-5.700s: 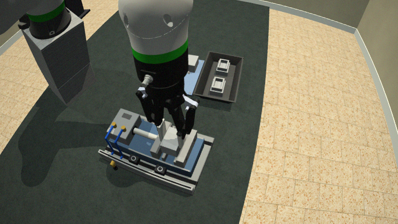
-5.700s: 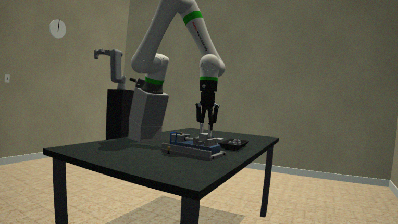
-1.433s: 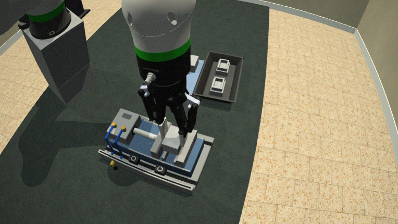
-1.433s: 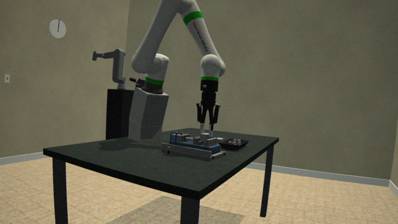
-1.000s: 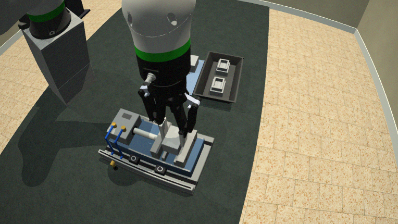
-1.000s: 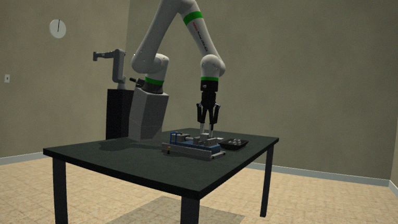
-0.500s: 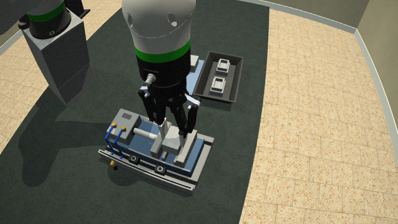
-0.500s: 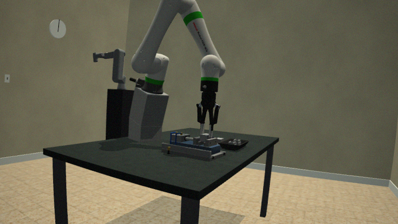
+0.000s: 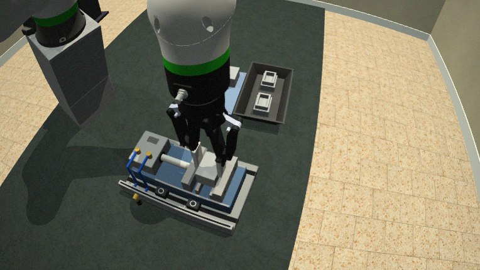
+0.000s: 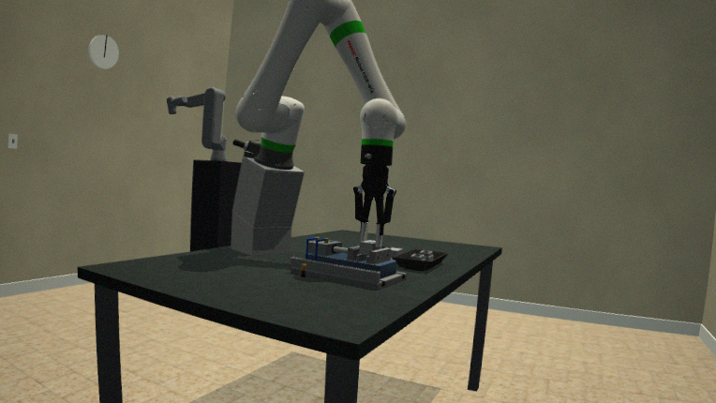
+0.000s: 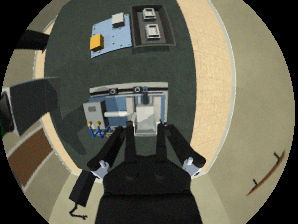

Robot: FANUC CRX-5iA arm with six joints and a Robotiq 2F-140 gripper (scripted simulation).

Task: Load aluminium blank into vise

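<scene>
My gripper (image 9: 207,156) stands straight down over the vise (image 9: 188,181) and is shut on a grey aluminium blank (image 9: 206,169). The blank sits in the opening between the moving jaw (image 9: 191,167) and the fixed jaw (image 9: 225,179), close to the fixed jaw. I cannot tell whether it rests on the low bars or touches the work stop. In the wrist view the blank (image 11: 147,117) shows between my fingers. The outfeed tray (image 9: 263,91) holds two finished parts (image 9: 269,79) (image 9: 262,102), pocket up. The infeed plate (image 11: 113,32) carries a brass blank (image 11: 97,42) and an aluminium blank (image 11: 119,19).
The vise's hose block (image 9: 149,156) with blue hoses is at the left end. The arm's grey pedestal (image 9: 71,66) stands at the back left. In the top view my arm hides most of the infeed plate. The table edge runs to the right of the tray.
</scene>
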